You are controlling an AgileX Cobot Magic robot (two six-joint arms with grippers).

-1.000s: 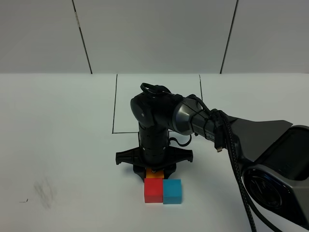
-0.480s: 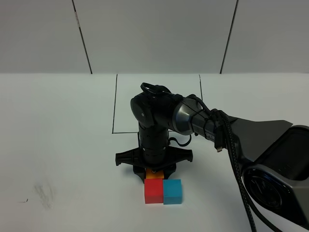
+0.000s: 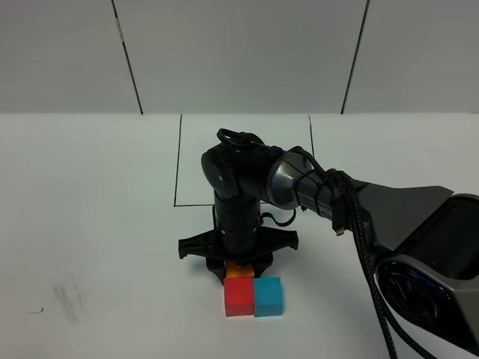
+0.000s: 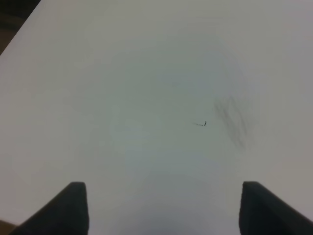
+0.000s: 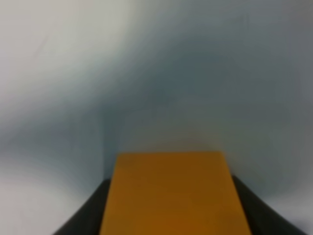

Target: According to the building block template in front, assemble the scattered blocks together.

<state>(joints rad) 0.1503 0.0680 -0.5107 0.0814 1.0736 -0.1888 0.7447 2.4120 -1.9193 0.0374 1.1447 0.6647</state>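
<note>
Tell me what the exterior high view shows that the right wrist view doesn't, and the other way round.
Only the exterior high view shows the small matte red cube and small matte blue cube side by side on the white table, the thin black outline and the black right arm. Only the right wrist view shows the small matte orange cube's broad face close up, between the right gripper's dark fingers. Both show the orange cube in that gripper.

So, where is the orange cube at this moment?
In the exterior high view the orange cube sits low and centre, directly behind the red cube and mostly hidden under the right gripper. In the right wrist view it lies between the fingers.
</note>
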